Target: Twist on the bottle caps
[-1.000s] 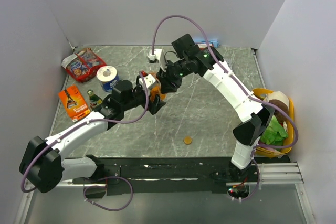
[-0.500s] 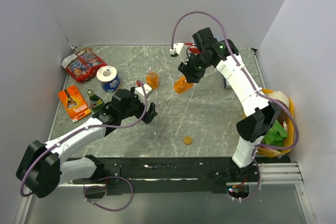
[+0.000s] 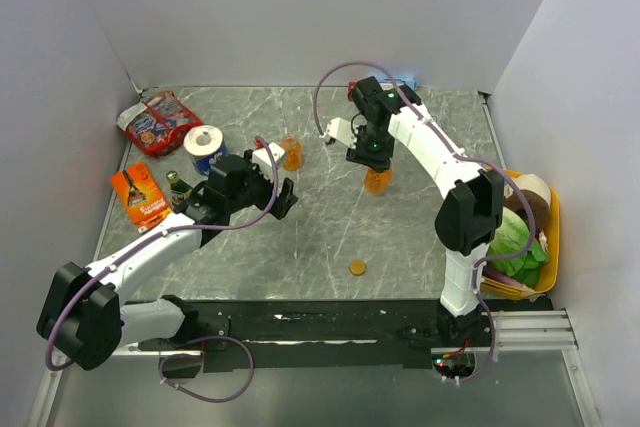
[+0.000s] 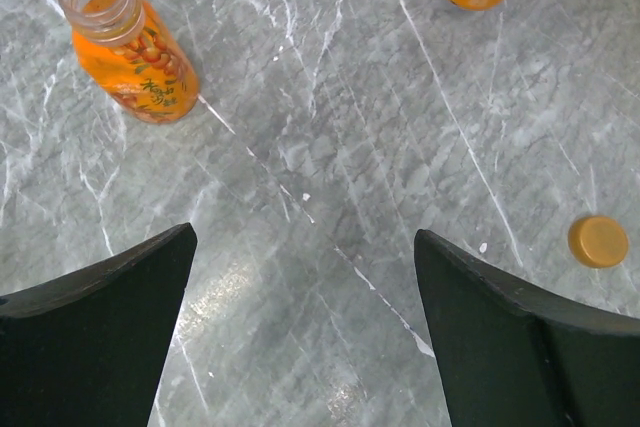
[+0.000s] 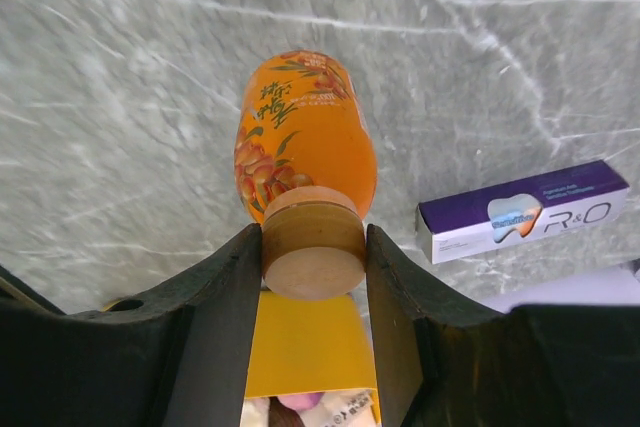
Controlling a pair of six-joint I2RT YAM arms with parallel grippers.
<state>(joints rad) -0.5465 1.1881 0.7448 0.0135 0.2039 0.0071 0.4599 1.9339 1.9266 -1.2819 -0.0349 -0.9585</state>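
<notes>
Bottle caps: one loose cap (image 3: pixel 357 267) lies flat on the marble table (image 3: pixel 420 237), nearest the arm bases and right of centre, touching nothing. Farther in and to the left, the left gripper (image 4: pixel 303 245) hangs over bare table with its fingers spread wide, grasping nothing. Farther again and to the right, the right gripper (image 3: pixel 373 162) points down, clenched on the second cap (image 5: pixel 313 252). That cap sits on the neck of one orange bottle (image 5: pixel 305 142). This bottle hangs upright beneath the fingers, and whether its base touches the table cannot be told. The other bottle (image 4: pixel 130 47) stands upright just beyond the left gripper, its neck uncapped. A toilet-paper roll (image 3: pixel 205 148) stands to its left. A toothpaste box (image 5: pixel 520 209) lies by the far edge.
</notes>
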